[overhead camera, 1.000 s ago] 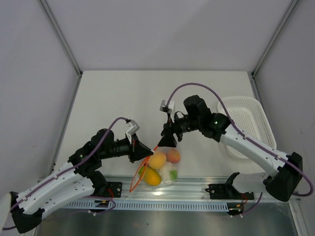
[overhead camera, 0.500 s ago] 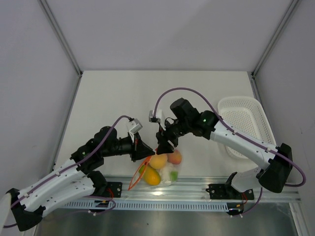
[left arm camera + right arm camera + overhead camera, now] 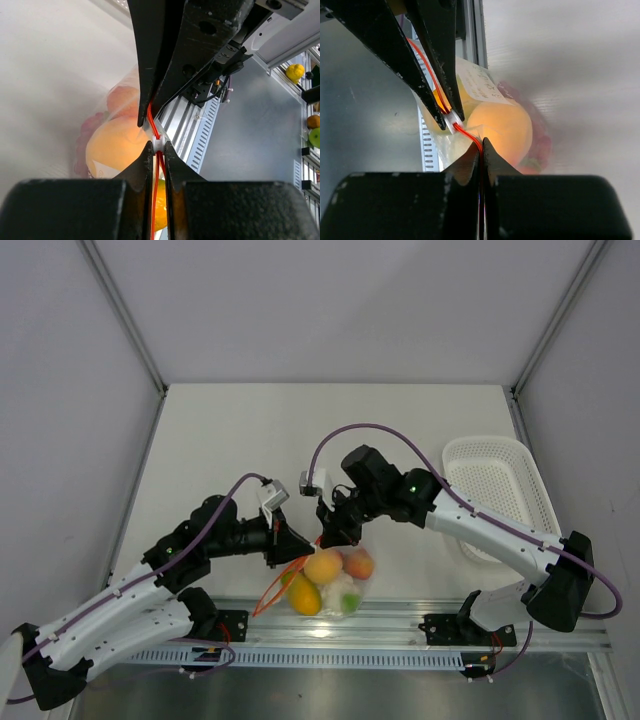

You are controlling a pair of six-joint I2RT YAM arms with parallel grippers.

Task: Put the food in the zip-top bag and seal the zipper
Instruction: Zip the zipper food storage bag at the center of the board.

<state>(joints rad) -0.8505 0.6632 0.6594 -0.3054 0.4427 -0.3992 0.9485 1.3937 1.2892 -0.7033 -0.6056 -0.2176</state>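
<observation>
The clear zip-top bag (image 3: pixel 352 592) hangs between both grippers near the table's front edge. Inside it is the food (image 3: pixel 323 567): orange and yellow fruits, a red berry cluster and a white-green piece. My left gripper (image 3: pixel 158 146) is shut on the white end of the red-orange zipper (image 3: pixel 153 119). My right gripper (image 3: pixel 481 143) is shut on the zipper (image 3: pixel 465 134) right beside it. From above, the left gripper (image 3: pixel 303 550) and right gripper (image 3: pixel 322 538) nearly touch tip to tip. The slack zipper (image 3: pixel 277 586) trails down to the left.
A white perforated basket (image 3: pixel 500 490) stands at the right side of the table. A metal rail (image 3: pixel 400 625) runs along the front edge just below the bag. Purple cables loop over both arms.
My right gripper moved down to the left gripper's tip and shut on the zipper. The bag shifted slightly right and lower. The left gripper kept its grip.
</observation>
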